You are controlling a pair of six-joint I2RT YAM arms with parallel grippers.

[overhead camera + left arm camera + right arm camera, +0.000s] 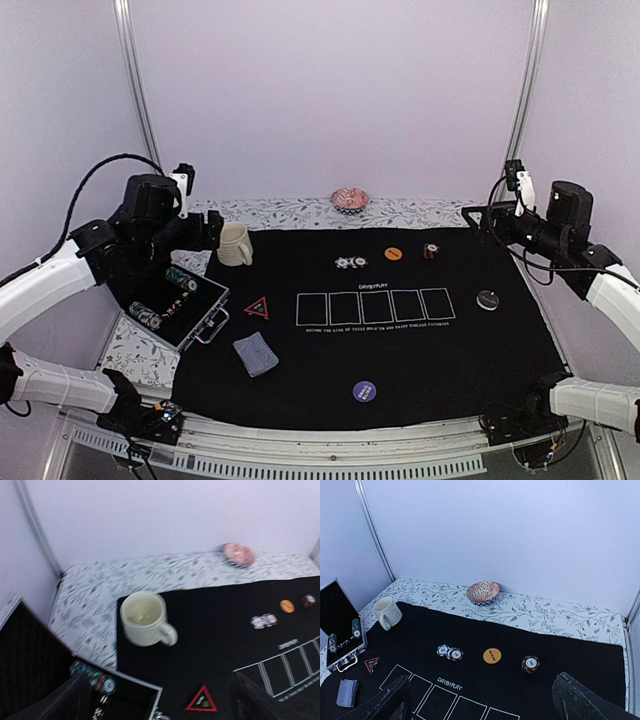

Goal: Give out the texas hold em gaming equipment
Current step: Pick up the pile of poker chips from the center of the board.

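Top external view: nearest the arms, a purple round button (364, 391) sits on the black felt mat (450, 360), with a blue-grey-backed deck of playing cards (256, 354) left and just beyond. Further out comes the red-outlined black triangle (257, 308), then small striped-edge poker chips (351, 263) with an orange round button (393, 254) to their right. Left fingers (70, 702) and right fingers (585, 700) hover high, spread wide, gripping nothing.

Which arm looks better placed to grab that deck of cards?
Left: the card deck lies at the left of the mat, nearer the open left hand; the right hand hovers far right.
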